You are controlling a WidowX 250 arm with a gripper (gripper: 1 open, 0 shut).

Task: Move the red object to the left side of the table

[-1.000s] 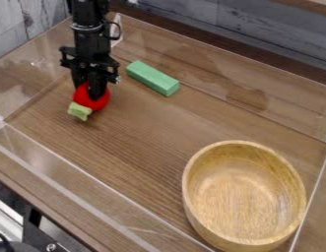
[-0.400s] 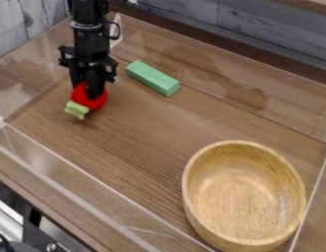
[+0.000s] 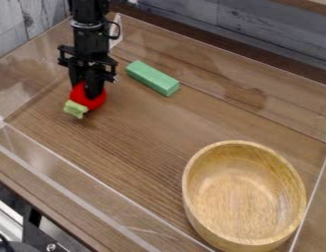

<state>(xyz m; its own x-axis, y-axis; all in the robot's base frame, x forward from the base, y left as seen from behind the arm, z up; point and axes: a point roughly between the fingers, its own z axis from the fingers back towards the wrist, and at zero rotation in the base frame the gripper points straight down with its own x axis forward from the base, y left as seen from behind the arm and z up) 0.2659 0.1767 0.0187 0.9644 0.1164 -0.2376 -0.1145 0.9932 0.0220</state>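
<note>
Black gripper (image 3: 89,91) clamped on the red object (image 3: 88,99) at the table's (image 3: 152,148) far left, green block (image 3: 152,78) just beside, wooden bowl (image 3: 244,194) well apart near right.

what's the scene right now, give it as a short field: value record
surface: brown wood-grain table with low clear walls
gripper: black gripper pointing steeply down, shut on the red object
red object: small red toy with a light-green end, at the left part of the table, under the gripper
green block: flat green rectangle just right of the gripper, apart from it
bowl: round light wooden bowl at the near right, nothing visible inside
task status: red object sits at the left side, not yet released
</note>
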